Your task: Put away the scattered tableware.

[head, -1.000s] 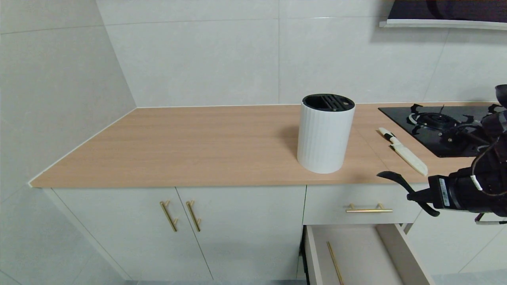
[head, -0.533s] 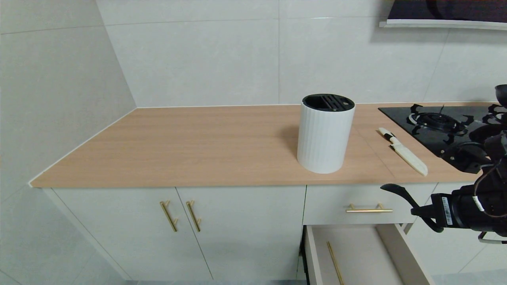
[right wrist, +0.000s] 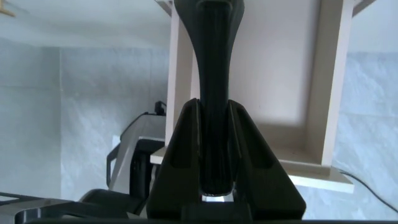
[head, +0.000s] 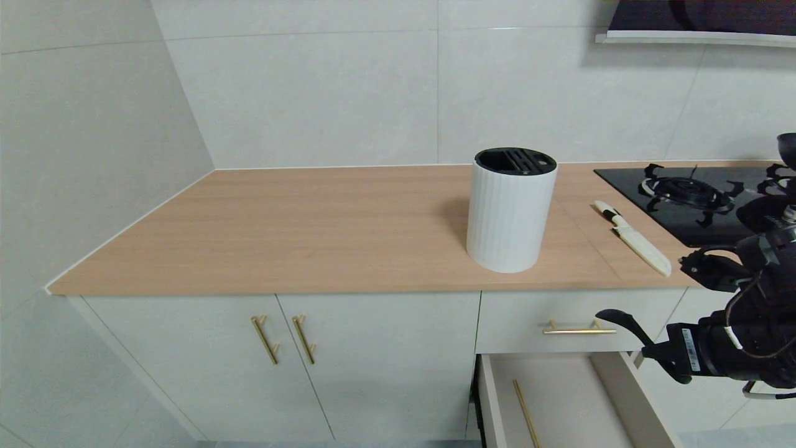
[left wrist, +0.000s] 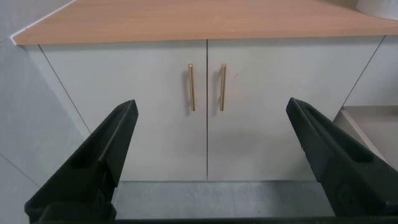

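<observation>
We see the right gripper (head: 654,356) clenched on a black utensil (head: 625,322) near the open drawer (head: 612,381). The left gripper (left wrist: 211,118) is spread wide before cabinet doors (left wrist: 143,130). On the wooden countertop (head: 311,230), a knife (head: 634,239) lies at three o'clock of the white knife block (head: 509,218), below the tiled wall (head: 311,93).

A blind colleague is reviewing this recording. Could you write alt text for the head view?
The right gripper, shut on a black utensil, hangs by an open drawer under a wooden counter. On the counter are a white ribbed holder with a slotted black top and a white knife lying between it and a gas hob.
</observation>
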Motion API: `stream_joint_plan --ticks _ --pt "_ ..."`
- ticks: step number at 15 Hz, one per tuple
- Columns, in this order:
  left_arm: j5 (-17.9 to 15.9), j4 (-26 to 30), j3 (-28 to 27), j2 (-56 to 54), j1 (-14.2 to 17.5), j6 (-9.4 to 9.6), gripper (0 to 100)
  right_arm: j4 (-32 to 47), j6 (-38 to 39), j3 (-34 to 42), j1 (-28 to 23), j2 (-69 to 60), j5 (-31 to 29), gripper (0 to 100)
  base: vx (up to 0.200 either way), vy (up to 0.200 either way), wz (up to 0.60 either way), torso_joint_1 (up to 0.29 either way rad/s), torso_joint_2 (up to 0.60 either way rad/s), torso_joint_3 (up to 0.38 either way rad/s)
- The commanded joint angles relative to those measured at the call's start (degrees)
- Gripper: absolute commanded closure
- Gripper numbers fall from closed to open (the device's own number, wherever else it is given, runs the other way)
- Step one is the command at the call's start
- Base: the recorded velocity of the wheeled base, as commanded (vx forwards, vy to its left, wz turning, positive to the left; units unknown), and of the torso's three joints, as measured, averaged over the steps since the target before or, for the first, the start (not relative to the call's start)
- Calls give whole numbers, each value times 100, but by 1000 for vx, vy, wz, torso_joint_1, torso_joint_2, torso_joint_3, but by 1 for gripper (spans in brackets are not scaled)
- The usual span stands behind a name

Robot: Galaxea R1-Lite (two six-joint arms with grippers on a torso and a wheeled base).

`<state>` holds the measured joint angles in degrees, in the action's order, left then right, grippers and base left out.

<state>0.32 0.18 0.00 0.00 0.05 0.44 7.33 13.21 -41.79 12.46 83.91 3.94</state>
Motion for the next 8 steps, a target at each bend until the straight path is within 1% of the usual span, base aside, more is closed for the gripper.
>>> stream_joint_plan --ticks 1,2,4,8 --pt "3 -1 0 9 4 0 0 6 -3 4 2 231 -33 100 0 0 0 0 0 0" --pt "3 -1 0 9 -5 0 0 6 -3 4 2 240 -42 100 0 0 0 -46 90 66" --pt "3 -1 0 9 4 0 0 6 -3 4 2 249 -69 100 0 0 0 -151 329 195" --pt "3 -1 0 9 4 0 0 6 -29 22 2 284 -77 100 0 0 0 -200 485 275"
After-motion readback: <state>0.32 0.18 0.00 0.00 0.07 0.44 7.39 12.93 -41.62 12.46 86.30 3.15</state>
